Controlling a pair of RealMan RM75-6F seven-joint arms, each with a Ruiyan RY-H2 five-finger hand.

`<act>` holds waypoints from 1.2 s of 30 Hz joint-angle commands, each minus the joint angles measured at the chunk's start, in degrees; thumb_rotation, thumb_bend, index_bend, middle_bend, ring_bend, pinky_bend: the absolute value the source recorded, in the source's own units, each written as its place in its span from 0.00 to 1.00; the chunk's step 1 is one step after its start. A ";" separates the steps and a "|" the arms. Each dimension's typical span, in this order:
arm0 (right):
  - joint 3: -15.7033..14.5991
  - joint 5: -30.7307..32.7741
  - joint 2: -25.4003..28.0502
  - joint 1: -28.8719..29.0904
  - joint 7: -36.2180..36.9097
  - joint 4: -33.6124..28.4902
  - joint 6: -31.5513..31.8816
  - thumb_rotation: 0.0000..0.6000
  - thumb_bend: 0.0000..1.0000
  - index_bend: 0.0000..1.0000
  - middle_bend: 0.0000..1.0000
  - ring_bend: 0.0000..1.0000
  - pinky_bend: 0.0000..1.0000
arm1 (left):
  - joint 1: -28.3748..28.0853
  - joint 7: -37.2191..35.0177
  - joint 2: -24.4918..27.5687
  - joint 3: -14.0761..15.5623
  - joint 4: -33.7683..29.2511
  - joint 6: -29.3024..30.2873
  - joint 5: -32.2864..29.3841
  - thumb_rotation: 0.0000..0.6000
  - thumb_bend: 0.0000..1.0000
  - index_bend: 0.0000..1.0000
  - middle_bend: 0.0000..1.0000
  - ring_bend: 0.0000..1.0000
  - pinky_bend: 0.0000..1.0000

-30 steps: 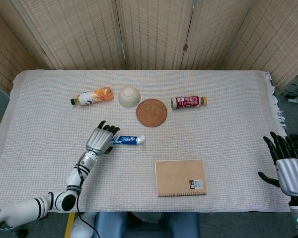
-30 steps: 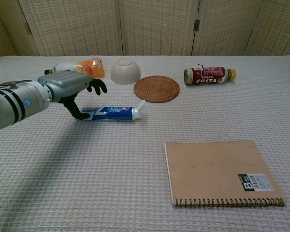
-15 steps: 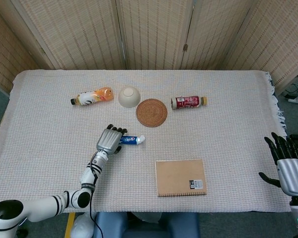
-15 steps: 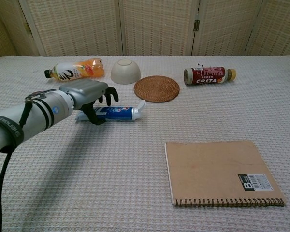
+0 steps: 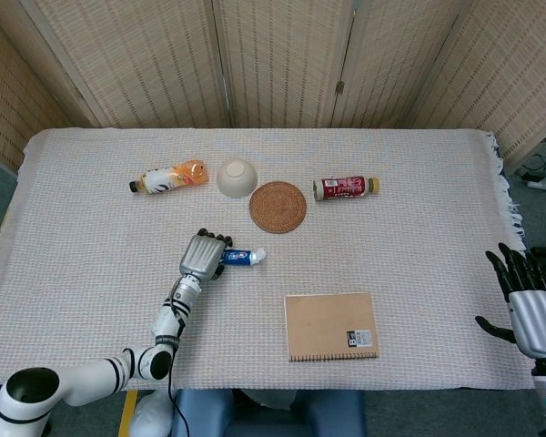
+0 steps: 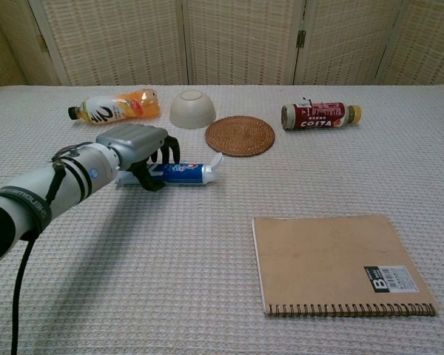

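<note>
Since a second ago, my left hand (image 6: 142, 148) has been travelling rightward over the surface (image 5: 419, 237) and is now hanging right above the tail end of the toothpaste tube (image 6: 183, 172), where before it was sitting off to the tube's left. Its fingers (image 6: 166, 151) are curling down over the tube's near end, thumb reaching under on my side, but I am not seeing a closed grasp yet; the tube is lying flat on the cloth and whether I am touching it I cannot tell. In the head view the same hand (image 5: 203, 256) is covering the tube's left part while the rest of the tube (image 5: 239, 258) is sticking out to the right. Its long axis is running left to right across the surface, white cap end pointing right toward the round woven coaster (image 6: 240, 136). My right hand (image 5: 532, 309) is waiting well apart at the far right edge, fingers spread and holding nothing, so the left one is far nearer.
</note>
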 commanded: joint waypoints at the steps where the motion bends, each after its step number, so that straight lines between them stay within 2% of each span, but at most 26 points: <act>1: 0.02 0.01 0.04 0.01 -0.07 -0.10 0.00 1.00 0.14 0.00 0.00 0.00 0.00 | 0.11 -2.02 -0.30 0.39 1.40 -0.38 1.48 1.00 0.41 0.41 0.46 0.41 0.28; 4: -0.02 -0.04 0.14 -0.08 -0.13 -0.26 0.15 1.00 0.14 0.00 0.00 0.00 0.00 | 0.40 -4.90 -0.46 1.09 3.05 0.15 4.18 1.00 0.49 0.49 0.54 0.47 0.33; 7: -0.05 -0.31 0.24 -0.15 -0.19 -0.42 0.43 1.00 0.14 0.00 0.00 0.00 0.00 | 0.87 -9.61 -0.10 1.80 4.25 0.17 7.26 1.00 0.59 0.58 0.63 0.55 0.44; 11: -0.11 -0.97 0.52 0.07 -0.10 -0.71 0.42 1.00 0.14 0.00 0.00 0.00 0.00 | 1.55 -16.27 1.50 2.95 4.41 0.14 11.46 1.00 0.66 0.69 0.73 0.64 0.57; 15: -0.33 -2.49 1.05 0.80 0.10 -1.57 -0.07 1.00 0.14 0.00 0.00 0.00 0.00 | 2.51 -21.77 4.38 3.76 1.65 2.27 15.78 1.00 0.70 0.71 0.75 0.66 0.60; 19: -0.51 -5.59 2.04 2.80 0.70 -3.54 -1.53 1.00 0.14 0.00 0.00 0.00 0.00 | 3.50 -24.91 9.25 4.67 -5.17 4.91 19.98 1.00 0.70 0.71 0.76 0.67 0.62; 23: -0.46 -9.20 2.77 6.00 0.61 -6.16 -4.27 1.00 0.14 0.00 0.00 0.00 0.00 | 3.76 -25.33 13.93 4.84 -13.32 5.79 22.22 1.00 0.71 0.72 0.77 0.68 0.63; 27: 0.12 -11.42 2.14 10.12 0.02 -8.33 -8.55 1.00 0.26 0.00 0.00 0.00 0.00 | 3.73 -23.37 17.07 4.85 -20.63 6.32 23.49 1.00 0.71 0.72 0.77 0.68 0.63; 30: 0.53 -12.08 1.59 12.50 0.07 -9.74 -11.15 1.00 0.34 0.01 0.00 0.00 0.00 | 3.61 -21.21 18.09 4.88 -23.68 6.16 23.42 1.00 0.71 0.72 0.77 0.68 0.63; 34: 1.61 -12.99 -0.52 17.12 -0.82 -11.93 -16.08 1.00 0.43 0.09 0.00 0.00 0.00 | 3.02 -16.58 18.92 4.47 -28.90 5.81 22.64 1.00 0.71 0.72 0.77 0.68 0.63; 36: 1.99 -12.45 -1.74 18.99 -1.94 -12.69 -18.54 1.00 0.44 0.12 0.00 0.00 0.00 | 2.76 -14.29 18.98 4.04 -30.79 5.64 21.47 1.00 0.71 0.72 0.77 0.68 0.63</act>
